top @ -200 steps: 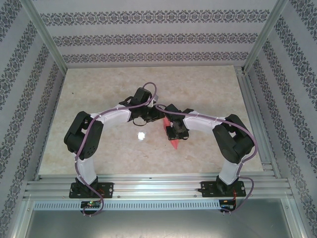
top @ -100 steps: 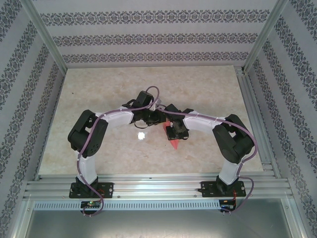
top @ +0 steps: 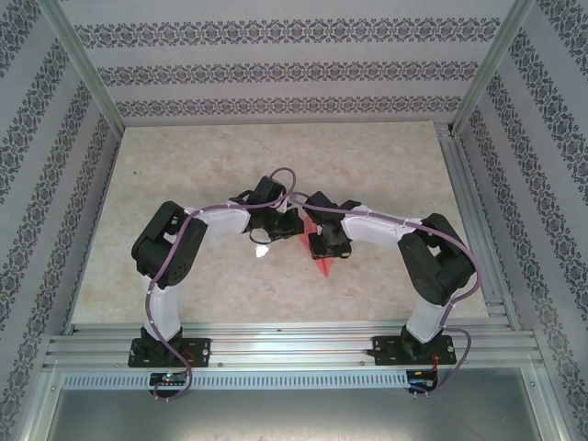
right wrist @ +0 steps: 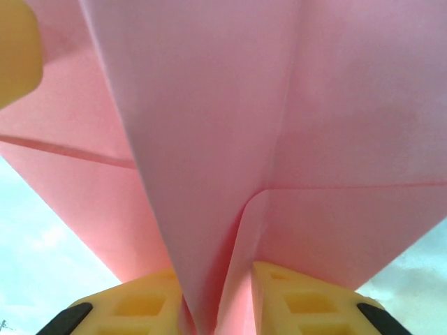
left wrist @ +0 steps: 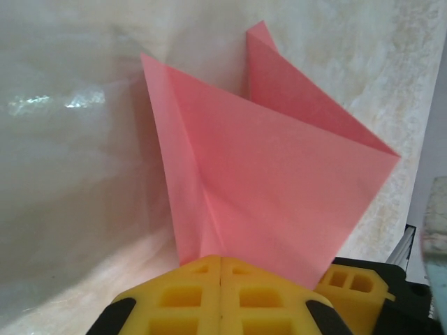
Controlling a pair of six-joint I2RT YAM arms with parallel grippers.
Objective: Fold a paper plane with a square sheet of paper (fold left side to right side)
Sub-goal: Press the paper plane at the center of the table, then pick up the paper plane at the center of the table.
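Your paper (top: 321, 265) is at the middle of the counter (top: 184, 165), between the two arms and partly folded into a dart. From above, its tip aims toward the arm bases, so its long axis runs near to far. The wrists hide most of it there, and I cannot tell whether it rests on the counter or hangs just above.

Your left jaws are pressed together. Their pads (left wrist: 181, 296) meet at a seam, and the paper's creased lower edge runs in at that seam. I read this as a pinch on the left flap, though the contact itself is hidden. From those jaws the paper fans up and to the right, with a second flap standing behind.

Your right jaws stand slightly apart with a raised ridge of paper between them, both sides touching it. They straddle the centre fold.

The left jaws sit just left of the right jaws, crease between them, and the left arm (top: 220, 220) is nearer the left flap. To bring left over right, you carry that flap across the long axis toward the right arm (top: 377, 225), using the right jaws, once closed, as anchor. The right wrist crowds the landing side, and thin paper can buckle.
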